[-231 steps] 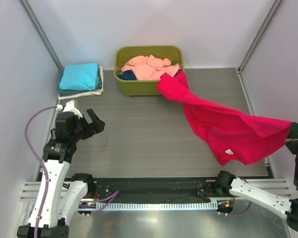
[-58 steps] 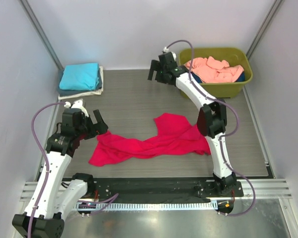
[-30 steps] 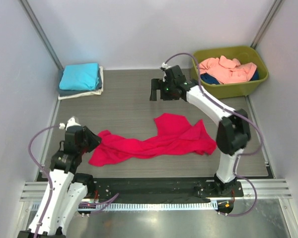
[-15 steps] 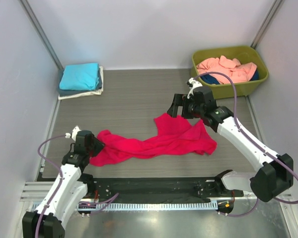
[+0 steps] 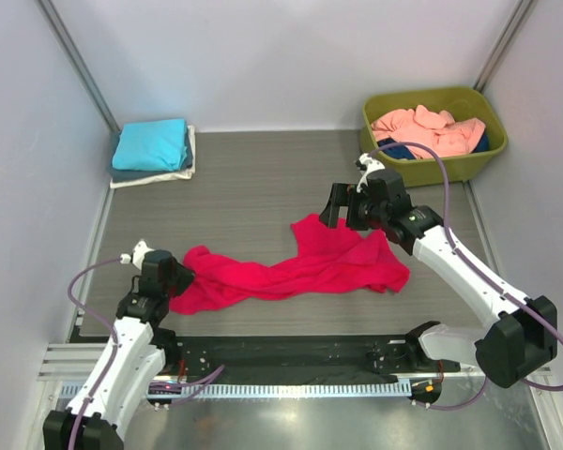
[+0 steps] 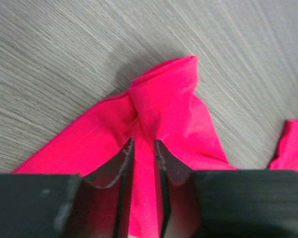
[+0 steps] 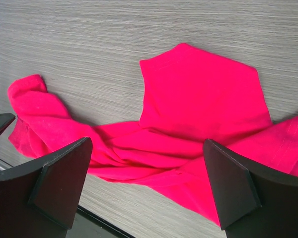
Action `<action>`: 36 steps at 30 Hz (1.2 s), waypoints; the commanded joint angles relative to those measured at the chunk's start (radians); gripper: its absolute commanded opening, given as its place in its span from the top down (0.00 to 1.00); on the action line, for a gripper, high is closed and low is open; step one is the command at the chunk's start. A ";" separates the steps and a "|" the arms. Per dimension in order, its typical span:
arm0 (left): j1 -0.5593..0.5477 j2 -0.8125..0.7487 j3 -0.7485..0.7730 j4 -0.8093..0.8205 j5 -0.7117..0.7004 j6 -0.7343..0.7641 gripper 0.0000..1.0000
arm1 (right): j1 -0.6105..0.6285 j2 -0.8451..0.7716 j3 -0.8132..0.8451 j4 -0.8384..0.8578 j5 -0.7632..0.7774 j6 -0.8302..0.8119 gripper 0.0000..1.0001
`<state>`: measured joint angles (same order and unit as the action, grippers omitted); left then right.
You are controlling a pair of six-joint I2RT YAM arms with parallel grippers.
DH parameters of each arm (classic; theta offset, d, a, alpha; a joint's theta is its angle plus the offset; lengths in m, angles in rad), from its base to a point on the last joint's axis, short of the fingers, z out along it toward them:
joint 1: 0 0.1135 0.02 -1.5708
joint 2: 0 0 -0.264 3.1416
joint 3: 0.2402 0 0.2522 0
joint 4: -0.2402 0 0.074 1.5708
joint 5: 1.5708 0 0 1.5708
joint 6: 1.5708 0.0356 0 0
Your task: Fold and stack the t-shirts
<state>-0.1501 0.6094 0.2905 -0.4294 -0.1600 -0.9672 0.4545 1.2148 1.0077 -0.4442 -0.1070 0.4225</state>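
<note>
Now, crimson-pink t-shirt (image 5: 291, 272), a rumpled, twisted strip on table (image 5: 235, 187).

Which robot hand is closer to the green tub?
Right. The right gripper hangs over the crimson shirt, near the tub; the left gripper is across the table at the shirt's other end.

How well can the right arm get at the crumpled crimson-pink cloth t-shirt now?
Probably yes: the right gripper hangs open above the crumpled crimson-pink cloth t-shirt, over its far flap, with nothing between them.

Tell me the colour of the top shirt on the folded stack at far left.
The top shirt is turquoise, seen best in the top external view.
</note>
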 commanded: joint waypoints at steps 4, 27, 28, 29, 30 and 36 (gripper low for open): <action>0.003 -0.134 -0.030 -0.049 0.000 -0.030 0.73 | 0.003 -0.026 0.002 0.012 0.009 0.012 0.00; 0.003 0.027 -0.042 0.055 -0.006 -0.058 0.71 | 0.003 -0.066 -0.014 -0.017 0.049 -0.008 0.00; 0.003 0.032 -0.040 0.066 -0.006 -0.057 0.71 | 0.003 -0.067 -0.015 -0.014 0.050 -0.011 0.00; 0.003 0.032 -0.039 0.069 -0.007 -0.053 0.71 | 0.003 -0.069 -0.018 -0.019 0.049 -0.011 0.01; 0.003 0.030 -0.037 0.075 -0.012 -0.051 0.71 | 0.003 -0.070 -0.021 -0.018 0.050 -0.010 0.00; 0.003 0.044 -0.037 0.103 -0.013 -0.050 0.71 | 0.003 -0.070 -0.029 -0.022 0.053 -0.011 0.00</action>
<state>-0.1501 0.6449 0.2424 -0.3920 -0.1478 -1.0176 0.4545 1.1782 0.9779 -0.4767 -0.0669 0.4210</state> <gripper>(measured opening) 0.294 0.996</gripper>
